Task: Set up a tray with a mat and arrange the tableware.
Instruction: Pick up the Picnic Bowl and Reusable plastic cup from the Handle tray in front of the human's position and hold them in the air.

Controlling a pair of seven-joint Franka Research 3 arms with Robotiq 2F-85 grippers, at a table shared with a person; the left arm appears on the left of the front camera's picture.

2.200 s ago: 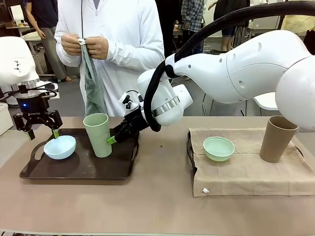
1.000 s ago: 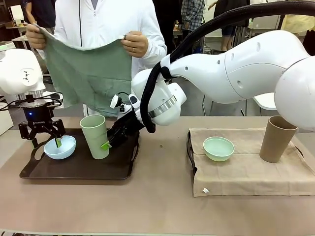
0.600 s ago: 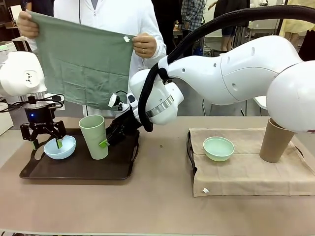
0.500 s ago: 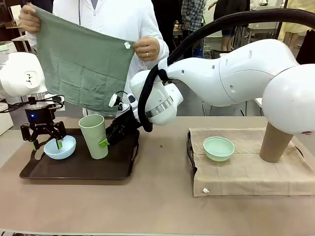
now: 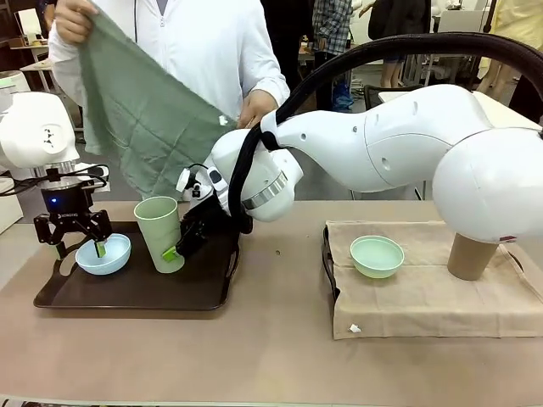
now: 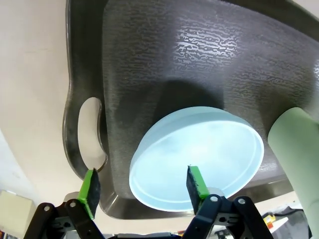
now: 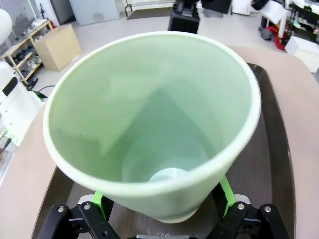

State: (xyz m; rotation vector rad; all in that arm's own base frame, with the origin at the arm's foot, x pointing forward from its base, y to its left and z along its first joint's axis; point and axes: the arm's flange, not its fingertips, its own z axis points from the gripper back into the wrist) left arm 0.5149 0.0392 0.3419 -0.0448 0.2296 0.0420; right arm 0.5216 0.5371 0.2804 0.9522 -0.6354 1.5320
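Busy workroom behind the beige table point(image 5: 254, 356). Grey floor point(image 7: 124, 25), with a cardboard box point(image 7: 55, 47) beside wooden shelves point(image 7: 22, 45). White chair point(image 5: 458, 174) at far right. People standing farther back. Even indoor light.

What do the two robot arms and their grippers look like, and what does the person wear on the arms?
Both arms are glossy white with rounded housings. A thick black cable hose arches over the right arm, which has a silver ring at its wrist. The left gripper and right gripper are black with green pads; a blue light glows above the left one. The person's sleeves are long and white.
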